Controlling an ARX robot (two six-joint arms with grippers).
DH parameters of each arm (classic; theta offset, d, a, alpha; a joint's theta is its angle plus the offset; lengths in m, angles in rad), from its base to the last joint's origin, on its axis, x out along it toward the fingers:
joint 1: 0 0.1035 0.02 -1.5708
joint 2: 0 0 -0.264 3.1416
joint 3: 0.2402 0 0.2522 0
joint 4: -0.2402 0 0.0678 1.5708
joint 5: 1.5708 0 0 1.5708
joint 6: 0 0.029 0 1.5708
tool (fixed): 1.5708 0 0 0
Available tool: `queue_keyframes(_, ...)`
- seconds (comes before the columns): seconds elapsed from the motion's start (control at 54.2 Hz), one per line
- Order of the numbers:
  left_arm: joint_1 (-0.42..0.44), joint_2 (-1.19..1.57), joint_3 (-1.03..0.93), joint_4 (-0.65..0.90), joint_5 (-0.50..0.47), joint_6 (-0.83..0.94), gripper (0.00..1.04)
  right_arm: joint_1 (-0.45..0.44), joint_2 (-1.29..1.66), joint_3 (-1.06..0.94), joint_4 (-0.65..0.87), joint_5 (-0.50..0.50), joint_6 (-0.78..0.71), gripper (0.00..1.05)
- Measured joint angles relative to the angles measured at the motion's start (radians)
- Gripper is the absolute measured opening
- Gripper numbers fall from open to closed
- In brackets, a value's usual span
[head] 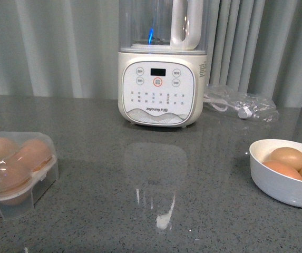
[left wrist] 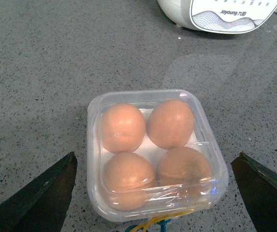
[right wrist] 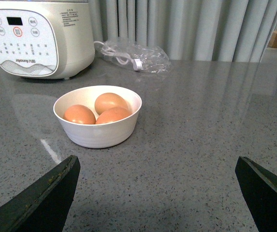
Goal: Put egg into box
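The box (head: 41, 185) is a clear plastic case at the front left of the grey counter, with several orange-brown eggs (head: 33, 152) in its cups. In the left wrist view the box (left wrist: 95, 193) lies between the fingers of my open left gripper (left wrist: 156, 154), which hovers above it. A clear plastic lid covers all the eggs (left wrist: 127, 175) in the box. A white bowl (head: 277, 185) at the right holds three more brown eggs (head: 288, 156). My open right gripper (right wrist: 157, 158) hangs over bare counter, short of the bowl (right wrist: 99, 136) and its eggs (right wrist: 110, 102).
A cream Joyoung blender (head: 158, 89) stands at the back centre. A clear plastic bag with a white cable (head: 243, 105) lies to its right. Grey curtains close off the back. Bare counter stretches between the box and the bowl.
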Motion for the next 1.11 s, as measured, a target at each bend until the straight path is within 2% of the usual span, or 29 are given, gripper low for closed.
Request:
queue_keyframes(0.184, 0.067, -0.019, 0.027, -0.012, 0.01, -0.011, 0.98, 0.0, 0.0, 0.0, 0.0, 0.0, 0.0, 0.98)
queue_keyframes(0.387, 0.188, -0.128, 0.065, -0.093, 0.054, -0.035, 0.98, 0.0, 0.0, 0.0, 0.0, 0.0, 0.0, 0.98)
queue_keyframes(0.479, 0.237, -0.187, 0.065, -0.134, 0.092, -0.01, 0.98, 0.0, 0.0, 0.0, 0.0, 0.0, 0.0, 0.98)
queue_keyframes(0.738, 0.394, -0.348, 0.065, -0.264, 0.275, 0.106, 0.98, 0.0, 0.0, 0.0, 0.0, 0.0, 0.0, 0.98)
queue_keyframes(0.774, 0.406, -0.359, 0.06, -0.255, 0.269, 0.11, 0.97, 0.0, 0.0, 0.0, 0.0, 0.0, 0.0, 0.98)
queue_keyframes(0.848, 0.362, -0.427, -0.058, -0.045, 0.108, 0.022, 0.8, 0.0, 0.0, 0.0, 0.0, 0.0, 0.0, 0.98)
queue_keyframes(0.903, 0.319, -0.472, -0.129, 0.005, 0.057, -0.008, 0.69, 0.0, 0.0, 0.0, 0.0, 0.0, 0.0, 0.98)
queue_keyframes(1.088, 0.173, -0.603, -0.306, 0.042, -0.08, -0.041, 0.26, 0.0, 0.0, 0.0, 0.0, 0.0, 0.0, 0.98)
queue_keyframes(1.106, 0.168, -0.608, -0.312, 0.042, -0.087, -0.042, 0.24, 0.0, 0.0, 0.0, 0.0, 0.0, 0.0, 0.98)
